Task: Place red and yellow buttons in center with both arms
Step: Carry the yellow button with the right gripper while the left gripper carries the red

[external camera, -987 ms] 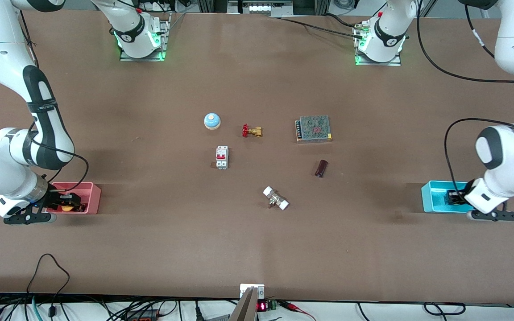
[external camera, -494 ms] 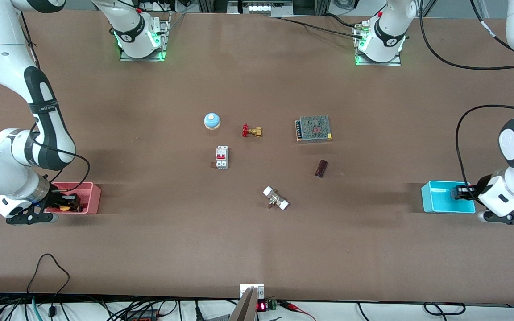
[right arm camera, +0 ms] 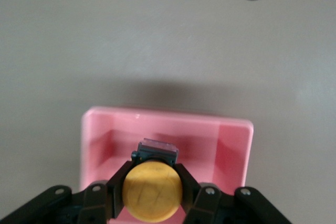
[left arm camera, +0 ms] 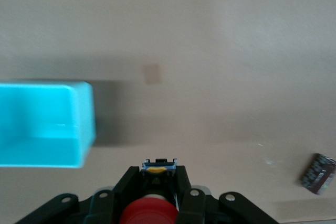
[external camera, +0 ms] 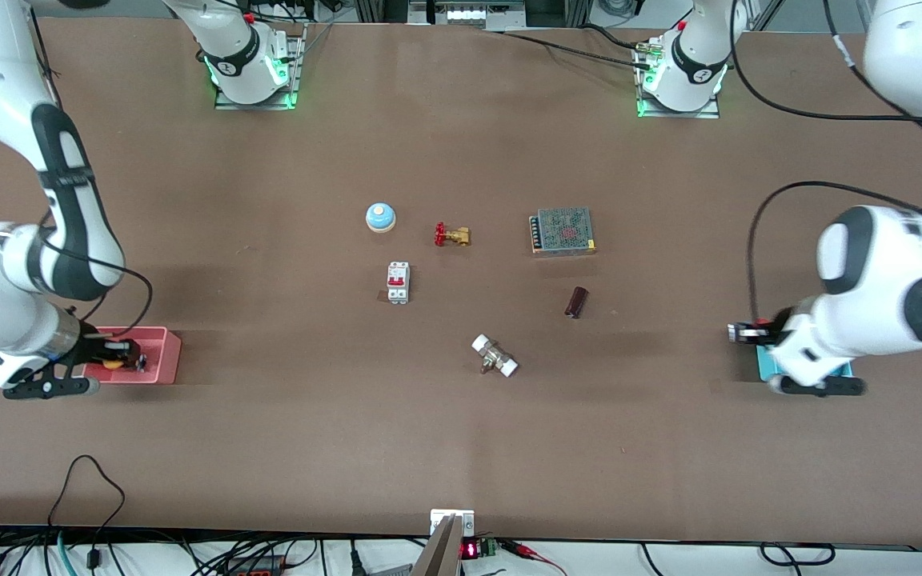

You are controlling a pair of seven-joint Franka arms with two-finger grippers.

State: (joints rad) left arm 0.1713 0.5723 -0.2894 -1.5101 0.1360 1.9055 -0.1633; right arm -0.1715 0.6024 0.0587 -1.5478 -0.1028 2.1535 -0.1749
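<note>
My left gripper (external camera: 749, 332) is shut on the red button (external camera: 763, 322) and holds it in the air over the brown tabletop, just off the cyan bin's (external camera: 763, 366) edge toward the table's middle. In the left wrist view the red cap (left arm camera: 148, 212) sits between the fingers, with the cyan bin (left arm camera: 44, 124) off to one side. My right gripper (external camera: 121, 353) is shut on the yellow button (external camera: 113, 364) over the pink bin (external camera: 161, 356). In the right wrist view the yellow cap (right arm camera: 152, 191) sits between the fingers above the pink bin (right arm camera: 231, 145).
On the middle of the table stand a blue-domed bell (external camera: 380, 216), a brass valve with red handle (external camera: 452, 234), a metal power supply (external camera: 563, 230), a white circuit breaker (external camera: 398, 282), a dark brown cylinder (external camera: 576, 302) and a white-capped fitting (external camera: 495, 356).
My left gripper came up out of the cyan bin with the red button and moved toward the table's middle. My right gripper rose slightly over the pink bin with the yellow button.
</note>
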